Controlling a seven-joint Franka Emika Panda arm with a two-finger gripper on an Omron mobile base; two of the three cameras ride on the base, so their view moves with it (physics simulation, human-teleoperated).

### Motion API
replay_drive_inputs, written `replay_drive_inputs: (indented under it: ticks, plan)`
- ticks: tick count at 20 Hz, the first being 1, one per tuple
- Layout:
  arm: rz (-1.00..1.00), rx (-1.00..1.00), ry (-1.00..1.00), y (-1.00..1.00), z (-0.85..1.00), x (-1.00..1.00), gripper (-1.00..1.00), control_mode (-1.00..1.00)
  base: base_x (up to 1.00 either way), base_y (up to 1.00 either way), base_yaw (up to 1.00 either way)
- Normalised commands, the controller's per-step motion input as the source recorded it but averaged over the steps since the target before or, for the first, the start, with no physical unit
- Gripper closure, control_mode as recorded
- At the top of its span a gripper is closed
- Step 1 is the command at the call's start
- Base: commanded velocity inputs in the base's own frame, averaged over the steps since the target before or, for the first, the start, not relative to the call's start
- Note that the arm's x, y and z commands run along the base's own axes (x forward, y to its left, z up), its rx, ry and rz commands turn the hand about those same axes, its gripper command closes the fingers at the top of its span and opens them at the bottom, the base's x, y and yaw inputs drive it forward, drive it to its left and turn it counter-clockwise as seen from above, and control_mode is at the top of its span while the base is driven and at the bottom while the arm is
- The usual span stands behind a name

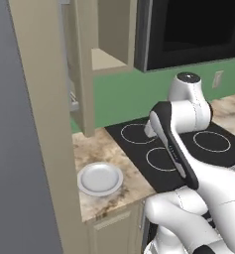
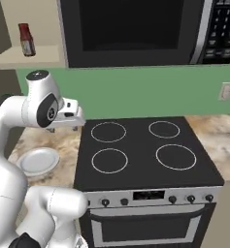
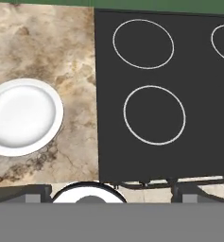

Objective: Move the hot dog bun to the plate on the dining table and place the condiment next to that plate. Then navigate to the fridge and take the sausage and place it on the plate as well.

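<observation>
The condiment (image 2: 25, 39), a small dark red bottle with a dark cap and pale label, stands upright on an open cabinet shelf at the upper left, beside the microwave. My gripper (image 2: 63, 128) hangs well below it, over the seam between the marbled counter and the cooktop, pointing down. In the hand view its two dark fingertips (image 3: 35, 193) stand wide apart, so the gripper (image 3: 111, 193) is open and holds nothing. The hot dog bun, the dining table with its plate, the fridge and the sausage are out of view.
A small plain white plate (image 1: 100, 178) (image 2: 37, 161) (image 3: 22, 116) lies on the marbled counter left of the black four-ring cooktop (image 2: 140, 150) (image 3: 156, 94). A dark microwave (image 2: 131, 29) hangs above it. A tall beige cabinet panel (image 1: 42, 124) closes the left side.
</observation>
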Motion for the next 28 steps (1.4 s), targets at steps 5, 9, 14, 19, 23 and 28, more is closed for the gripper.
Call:
replay_drive_inputs:
  ticks: [5, 9, 14, 19, 23, 28]
  plan:
    - [0.00, 0.00, 0.00, 0.00, 0.00, 0.00, -1.00, 1.00, 0.56, -0.15, 0.38]
    - [0.00, 0.00, 0.00, 0.00, 0.00, 0.00, -1.00, 1.00, 0.43, -0.02, 0.39]
    - [0.00, 0.00, 0.00, 0.00, 0.00, 0.00, -1.00, 1.00, 0.47, 0.00, 0.36]
    - [0.05, 0.01, -0.12, 0.04, 0.48, 0.05, -1.00, -1.00, 0.08, 0.00, 0.02]
    - [0.08, 0.02, -0.43, 0.31, 1.00, 0.00, -1.00, -1.00, 0.00, 0.00, 0.00]
    - [0.09, 0.08, -0.39, 0.31, 0.91, 0.03, -1.00, -1.00, 0.00, 0.00, 0.00]
